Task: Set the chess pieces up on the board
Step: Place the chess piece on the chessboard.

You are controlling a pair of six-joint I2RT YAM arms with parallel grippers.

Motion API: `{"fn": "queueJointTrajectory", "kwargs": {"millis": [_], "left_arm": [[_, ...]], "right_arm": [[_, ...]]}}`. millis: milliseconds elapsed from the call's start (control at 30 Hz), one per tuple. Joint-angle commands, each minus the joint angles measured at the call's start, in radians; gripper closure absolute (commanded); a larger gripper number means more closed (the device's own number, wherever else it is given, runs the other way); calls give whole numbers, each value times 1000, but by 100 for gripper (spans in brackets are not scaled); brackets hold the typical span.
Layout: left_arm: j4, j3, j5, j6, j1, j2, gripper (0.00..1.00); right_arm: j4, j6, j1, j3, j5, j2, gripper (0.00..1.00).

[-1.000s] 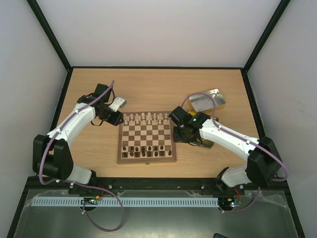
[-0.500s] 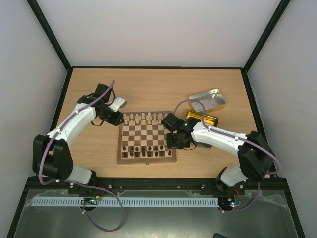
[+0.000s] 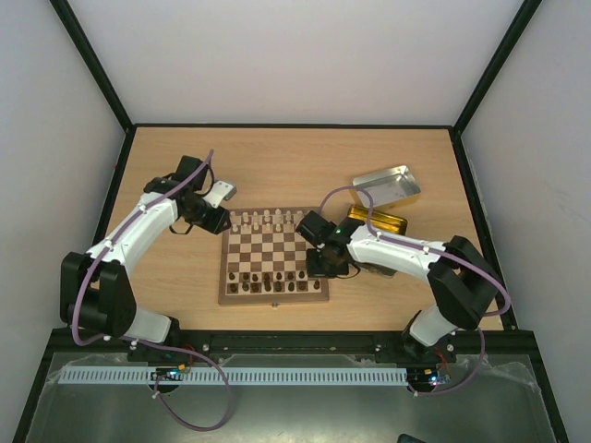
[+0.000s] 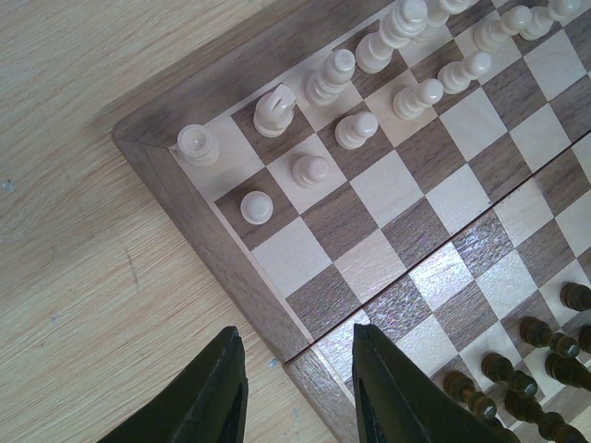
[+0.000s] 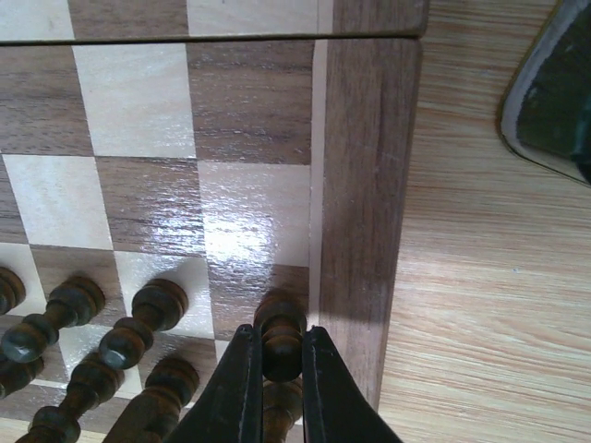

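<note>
Table (image 3: 277,166) carries the board (image 3: 273,251) near the middle of its near edge. Silver tin (image 3: 388,183) and gold tin (image 3: 383,221) sit off the board's right side, toward the table's right edge.

Pale pieces (image 3: 272,220) line the board's far edge. Dark pieces (image 3: 268,280) line its near edge.

Left gripper (image 4: 295,346) hangs over the board's left edge, near the far-left corner. Jaws partly spread, nothing between them. It's well apart from the dark rows.

Right gripper (image 5: 277,343) is at the board's near-right corner, jaws pressed onto one dark piece (image 5: 280,318). The piece stands upright, long axis vertical, head showing just above the fingertips.

Key relation: the held piece is over the rightmost column, just inside the right border, level with the near rows. Other dark men (image 5: 148,314) stand just beside it on the left. Can't tell if its base touches the square yet.

Judgement: the right arm is the one in play, so the next move looks like a straight drop and release. The risk is the jaws clipping the neighbour piece as they spread.
</note>
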Motion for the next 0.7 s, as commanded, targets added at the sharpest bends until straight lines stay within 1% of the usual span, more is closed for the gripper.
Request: {"fn": "queueJointTrajectory", "kwargs": {"millis": [0, 367, 667], "left_arm": [[5, -13, 1, 7, -6, -21, 67], [5, -22, -1, 7, -6, -35, 67], [5, -23, -1, 6, -6, -39, 67]], "right_arm": [[4, -8, 6, 30, 1, 21, 98], [3, -11, 7, 29, 4, 26, 96], [1, -5, 8, 18, 1, 9, 86]]}}
